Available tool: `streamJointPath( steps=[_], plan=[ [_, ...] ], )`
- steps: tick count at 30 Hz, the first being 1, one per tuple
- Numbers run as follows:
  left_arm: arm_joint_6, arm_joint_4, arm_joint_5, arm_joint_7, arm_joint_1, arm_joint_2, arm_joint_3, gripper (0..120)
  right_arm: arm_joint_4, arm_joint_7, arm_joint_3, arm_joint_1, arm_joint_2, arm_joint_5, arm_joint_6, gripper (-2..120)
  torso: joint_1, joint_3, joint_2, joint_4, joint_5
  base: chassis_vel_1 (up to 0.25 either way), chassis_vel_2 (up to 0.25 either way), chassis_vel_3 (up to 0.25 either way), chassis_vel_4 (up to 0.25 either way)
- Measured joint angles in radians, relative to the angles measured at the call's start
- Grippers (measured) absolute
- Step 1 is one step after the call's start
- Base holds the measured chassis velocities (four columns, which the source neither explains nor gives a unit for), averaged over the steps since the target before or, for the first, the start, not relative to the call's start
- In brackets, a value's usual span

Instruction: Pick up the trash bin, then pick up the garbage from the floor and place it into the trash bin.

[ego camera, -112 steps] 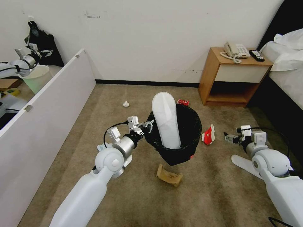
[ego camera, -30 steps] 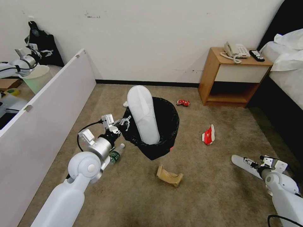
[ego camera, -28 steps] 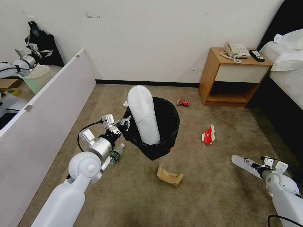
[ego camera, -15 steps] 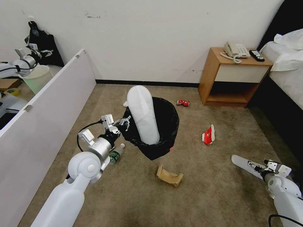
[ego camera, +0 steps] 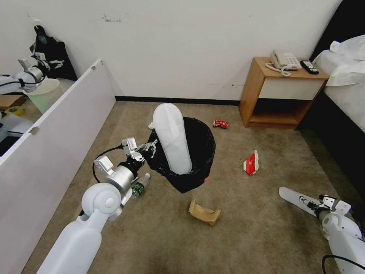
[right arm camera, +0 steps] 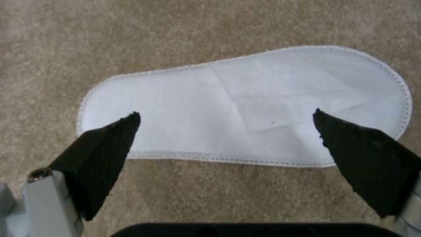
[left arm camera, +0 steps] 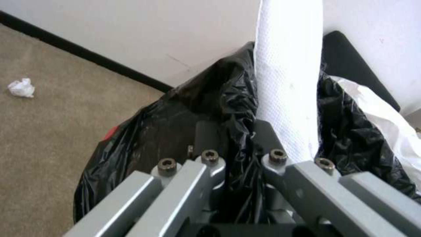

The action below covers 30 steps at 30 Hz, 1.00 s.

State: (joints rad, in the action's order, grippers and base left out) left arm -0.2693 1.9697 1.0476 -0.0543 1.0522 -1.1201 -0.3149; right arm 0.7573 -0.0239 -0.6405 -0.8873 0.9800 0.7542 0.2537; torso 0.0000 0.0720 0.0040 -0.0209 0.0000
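Carpeted hotel-room floor [ego camera: 243, 228], beige-brown, white wall behind. Your trash bin [ego camera: 190, 152] sits mid-frame in the head view, held off the carpet and tilted, black bag over the rim. One white slipper [ego camera: 172, 137] stands in it, toe poking out toward 12 o'clock.

Left gripper [ego camera: 149, 147] is at the bin's 9 o'clock, fingers [left arm camera: 206, 138] clamped on the bagged rim; the left wrist view shows black plastic pinched between them.

Right gripper [ego camera: 308, 201] is down at the frame's 4 o'clock, over the second slipper [ego camera: 292, 197] lying flat on the carpet. Its black pads [right arm camera: 107, 148] are spread wide, one on each side of that slipper [right arm camera: 245, 108]; contact unclear.

Litter around the bin:
- green-label bottle [ego camera: 139, 186] at 8 o'clock, beside the left forearm
- brown paper bag [ego camera: 203, 212] at 6 o'clock
- red-white carton [ego camera: 251, 163] at 3 o'clock
- crushed red can [ego camera: 220, 123] at 1 o'clock
- white paper wad [left arm camera: 21, 87] near 11 o'clock
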Motion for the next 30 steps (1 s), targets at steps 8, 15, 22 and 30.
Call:
streamJointPath(
  steps=[8,15,22,30],
  plan=[
    [0.002,-0.003,0.0,0.004,0.0,-0.003,0.003,4,-0.065,-0.005,0.008,0.037,0.006,-0.022,-0.024,100,0.0,0.0,0.0,0.0001,0.0,0.0,0.0,0.0,0.0],
    [0.003,-0.006,0.001,0.006,-0.003,-0.001,0.004,4,-0.093,-0.013,0.01,0.057,0.01,-0.032,-0.026,100,0.0,0.0,0.0,0.0,0.0,0.0,0.0,0.0,0.0],
    [0.004,-0.015,0.002,0.008,-0.013,-0.002,0.015,4,-0.127,-0.017,0.016,0.093,0.01,-0.037,-0.028,100,0.0,0.0,0.0,0.0002,0.0,0.0,0.0,0.0,0.0],
    [0.005,-0.03,0.005,0.011,-0.03,-0.004,0.034,4,-0.179,-0.019,0.019,0.136,0.015,-0.052,-0.034,100,0.0,0.0,0.0,0.0003,0.0,0.0,0.0,0.0,0.0]
  ],
)
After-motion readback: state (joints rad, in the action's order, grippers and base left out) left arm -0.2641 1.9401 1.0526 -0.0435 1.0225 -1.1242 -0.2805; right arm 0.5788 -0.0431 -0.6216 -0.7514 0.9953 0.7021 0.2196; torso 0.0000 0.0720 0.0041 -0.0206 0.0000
